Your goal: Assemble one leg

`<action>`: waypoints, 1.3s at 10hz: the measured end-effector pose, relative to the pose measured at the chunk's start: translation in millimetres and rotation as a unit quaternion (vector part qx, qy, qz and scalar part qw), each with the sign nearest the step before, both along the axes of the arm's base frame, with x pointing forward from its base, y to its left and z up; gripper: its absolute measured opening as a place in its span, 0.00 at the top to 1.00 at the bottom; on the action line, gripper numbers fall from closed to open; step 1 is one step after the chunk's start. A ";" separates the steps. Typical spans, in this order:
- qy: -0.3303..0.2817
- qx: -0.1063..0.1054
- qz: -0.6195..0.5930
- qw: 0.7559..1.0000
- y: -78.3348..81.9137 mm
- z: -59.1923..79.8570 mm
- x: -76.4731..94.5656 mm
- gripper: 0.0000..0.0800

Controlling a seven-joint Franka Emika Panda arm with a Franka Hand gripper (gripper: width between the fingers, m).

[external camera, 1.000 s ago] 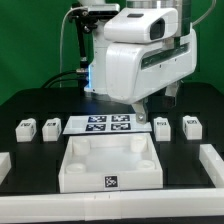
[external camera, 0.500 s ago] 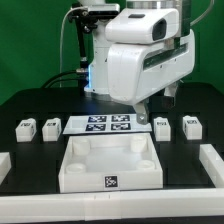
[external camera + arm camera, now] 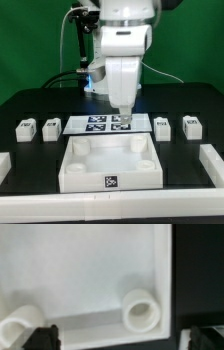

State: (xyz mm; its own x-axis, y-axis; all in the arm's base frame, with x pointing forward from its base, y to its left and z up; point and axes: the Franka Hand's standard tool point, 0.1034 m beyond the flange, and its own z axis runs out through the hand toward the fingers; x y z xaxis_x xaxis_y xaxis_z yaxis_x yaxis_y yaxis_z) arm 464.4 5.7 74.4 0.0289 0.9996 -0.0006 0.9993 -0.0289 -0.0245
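Observation:
Four small white legs with marker tags stand on the black table: two at the exterior view's left [image 3: 24,127] [image 3: 50,127] and two at its right [image 3: 163,124] [image 3: 191,124]. The large white tray-like part [image 3: 70,170] lies in front of them. My gripper [image 3: 122,112] hangs above the tray's far edge and the marker board [image 3: 100,124], apart from every leg. In the wrist view the gripper [image 3: 127,339] is open and empty, its dark fingertips [image 3: 45,337] wide apart over the tray's inner floor [image 3: 80,269] and a round corner socket [image 3: 140,311]. A leg shows partly behind the right fingertip in the wrist view.
White raised border pieces lie at the table's left edge [image 3: 4,160] and right edge [image 3: 212,160] in the exterior view. The arm's base and cables [image 3: 72,60] stand behind the marker board.
The wrist has swung toward the exterior view's left and turned. The gripper moved from near the right pair of legs to above the tray's far edge. No part has moved.

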 end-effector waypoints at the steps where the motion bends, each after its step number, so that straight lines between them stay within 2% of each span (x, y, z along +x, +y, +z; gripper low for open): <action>1: 0.004 0.004 0.061 0.998 -10.7 -12.0 -12.7 0.19; 2: 0.004 0.010 0.098 0.995 -21.6 -26.8 -19.7 0.19; 4: 0.016 0.018 0.086 0.996 -28.0 -54.4 -24.5 0.19; 5: 0.018 0.020 0.083 0.996 -28.9 -61.9 -18.3 0.19; 7: 0.023 0.021 0.068 0.997 -29.8 -67.1 -17.4 0.19; 9: 0.023 0.021 0.068 0.997 -29.8 -67.3 -17.6 0.51; 10: 0.023 0.021 0.068 0.997 -29.8 -67.5 -17.9 0.51; 11: 0.024 0.021 0.068 0.997 -29.8 -67.7 -18.3 0.74; 12: 0.023 0.021 0.066 0.997 -30.2 -67.6 -17.9 0.90; 13: 0.019 0.020 0.066 0.997 -30.4 -66.7 -16.0 0.90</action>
